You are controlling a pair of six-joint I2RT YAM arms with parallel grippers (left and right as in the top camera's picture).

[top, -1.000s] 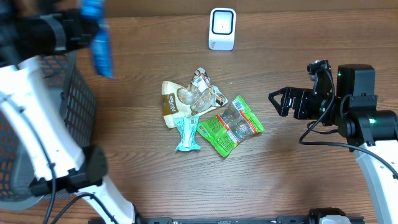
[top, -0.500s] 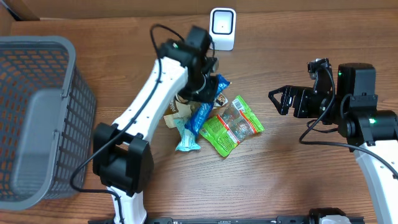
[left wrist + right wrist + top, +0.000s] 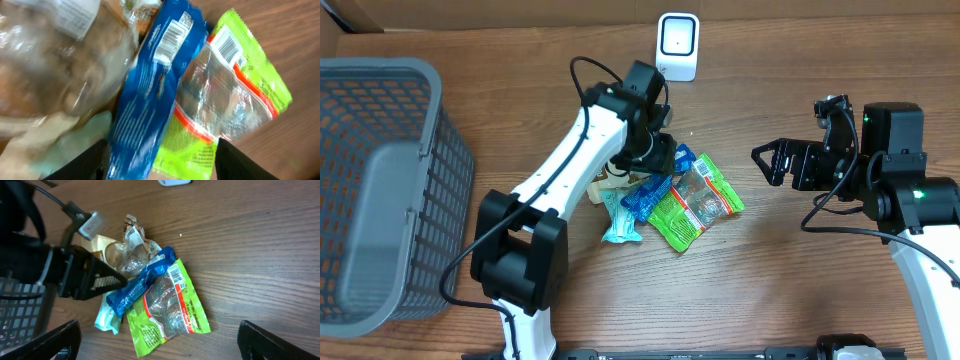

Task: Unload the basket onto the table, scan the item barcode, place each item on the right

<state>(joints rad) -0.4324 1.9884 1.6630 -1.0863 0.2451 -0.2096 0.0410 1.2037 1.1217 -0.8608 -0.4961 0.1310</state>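
Blue packet: no longer being pinched as half a second ago, lying barcode-up across the green packet. Left tool: hovering spread above it. Right tool: waiting spread, well apart. Surface: lying open frontward.

- I see a grey mesh basket at the left edge of the wooden table;
- a green packet with a clear window lies flat mid-table;
- a pale teal packet sits just left of it;
- a crumpled clear bag lies behind them.
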